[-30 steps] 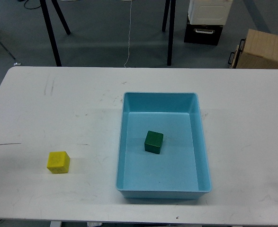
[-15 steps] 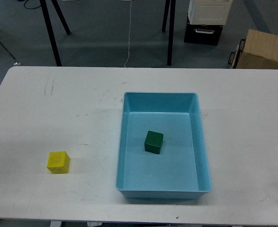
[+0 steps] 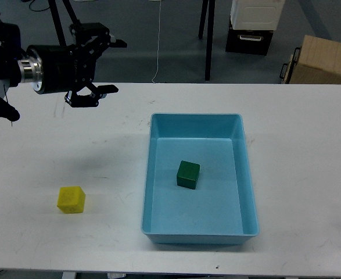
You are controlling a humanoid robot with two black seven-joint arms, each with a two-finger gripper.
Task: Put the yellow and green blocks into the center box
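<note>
A green block (image 3: 188, 174) lies inside the light blue box (image 3: 153, 174) at the table's middle. A yellow block (image 3: 71, 199) sits on the white table (image 3: 309, 174) at the front left, outside the box. My left gripper (image 3: 113, 65) reaches in from the upper left, held high over the table's far left edge, far from both blocks. Its two fingers are spread apart and hold nothing. My right gripper is out of view.
Beyond the table's far edge are black stand legs (image 3: 208, 40), a black and white case (image 3: 254, 26) and a cardboard box (image 3: 324, 61) on the floor.
My left arm has come into view at the upper left; it was out of view before. The blocks and the box have stayed put.
</note>
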